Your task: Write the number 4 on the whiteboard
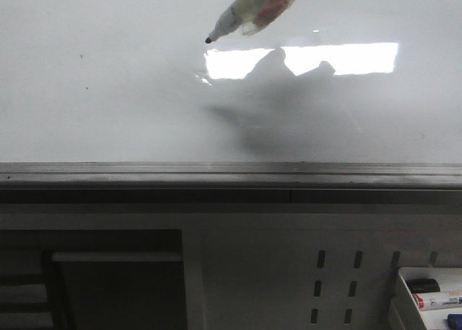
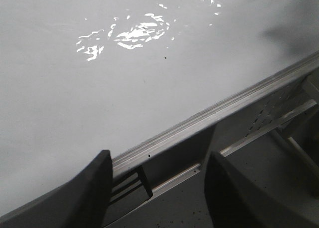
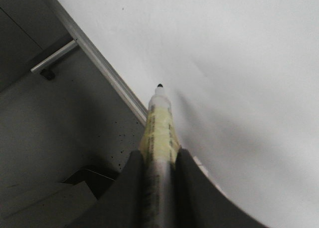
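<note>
The whiteboard point(image 1: 108, 92) fills the front view, glossy white with a bright light reflection and a grey ledge point(image 1: 216, 175) along its lower edge. No number 4 shows on it; only tiny dark specks. A marker point(image 1: 249, 12) wrapped in yellowish tape comes in from the top, its black tip point(image 1: 208, 40) pointing down-left over the board. My right gripper point(image 3: 158, 158) is shut on the marker point(image 3: 159, 123), tip point(image 3: 159, 86) near the board point(image 3: 239, 63). My left gripper point(image 2: 157, 183) is open and empty, below the board's ledge point(image 2: 209, 115).
A grey perforated panel point(image 1: 346, 272) with slots sits below the ledge. A white tray point(image 1: 426, 294) holding spare markers is at the lower right. A dark opening with a rail point(image 1: 115, 258) is at the lower left.
</note>
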{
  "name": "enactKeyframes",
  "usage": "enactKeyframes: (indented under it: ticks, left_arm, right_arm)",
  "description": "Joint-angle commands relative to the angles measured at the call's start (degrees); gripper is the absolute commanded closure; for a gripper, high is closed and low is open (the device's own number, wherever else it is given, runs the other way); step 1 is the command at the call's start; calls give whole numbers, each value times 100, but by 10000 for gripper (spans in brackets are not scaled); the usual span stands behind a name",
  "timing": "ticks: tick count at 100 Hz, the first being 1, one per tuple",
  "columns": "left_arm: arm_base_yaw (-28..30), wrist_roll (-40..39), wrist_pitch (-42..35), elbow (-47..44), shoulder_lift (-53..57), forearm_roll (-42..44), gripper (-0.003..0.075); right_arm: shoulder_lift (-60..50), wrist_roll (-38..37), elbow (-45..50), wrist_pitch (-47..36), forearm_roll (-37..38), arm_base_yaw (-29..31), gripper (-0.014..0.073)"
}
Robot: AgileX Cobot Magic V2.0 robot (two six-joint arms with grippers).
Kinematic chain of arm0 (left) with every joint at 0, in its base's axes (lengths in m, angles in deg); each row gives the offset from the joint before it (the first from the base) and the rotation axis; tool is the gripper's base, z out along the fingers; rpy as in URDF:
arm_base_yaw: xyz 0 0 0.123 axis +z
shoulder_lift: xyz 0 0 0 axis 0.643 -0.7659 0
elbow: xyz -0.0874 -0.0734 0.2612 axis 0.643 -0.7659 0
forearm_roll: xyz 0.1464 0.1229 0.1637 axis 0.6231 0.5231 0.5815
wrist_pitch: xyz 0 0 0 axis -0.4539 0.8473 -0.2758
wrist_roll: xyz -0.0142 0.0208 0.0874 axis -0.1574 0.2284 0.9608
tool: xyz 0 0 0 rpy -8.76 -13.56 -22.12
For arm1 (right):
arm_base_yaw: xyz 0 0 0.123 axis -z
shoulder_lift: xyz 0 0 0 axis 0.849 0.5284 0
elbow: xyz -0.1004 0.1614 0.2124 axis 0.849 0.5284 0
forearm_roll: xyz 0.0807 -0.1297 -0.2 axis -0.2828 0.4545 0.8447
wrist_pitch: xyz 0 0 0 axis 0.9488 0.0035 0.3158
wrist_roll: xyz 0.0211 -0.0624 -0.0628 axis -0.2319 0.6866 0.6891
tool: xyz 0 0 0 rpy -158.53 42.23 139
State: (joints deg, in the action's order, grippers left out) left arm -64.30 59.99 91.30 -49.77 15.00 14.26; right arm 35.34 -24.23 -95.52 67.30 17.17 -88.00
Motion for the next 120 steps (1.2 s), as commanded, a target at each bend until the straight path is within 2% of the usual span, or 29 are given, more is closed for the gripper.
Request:
enactKeyframes:
  ticks: [1,30,50,74,97,120]
  left_arm:
    - [20,-15,-398,154,8,-21,336]
    - [20,-15,-411,154,10,-21,336]
    - [20,-15,-423,154,10,-13,336]
    - [20,-15,-423,154,10,145,336]
    - [20,-15,-446,154,10,145,336]
    - [20,-15,-448,154,10,145,336]
  right_arm:
    - [-29,4,-204,-463,-70,39,659]
    - [266,-6,391,-1753,-187,39,658]
    - [382,-6,497,-1509,-292,63,658]
    - [-89,-6,497,-717,-264,785,658]
    - [-287,278,497,-1285,-478,285,658]
    - [232,278,497,-1391,-320,333,658]
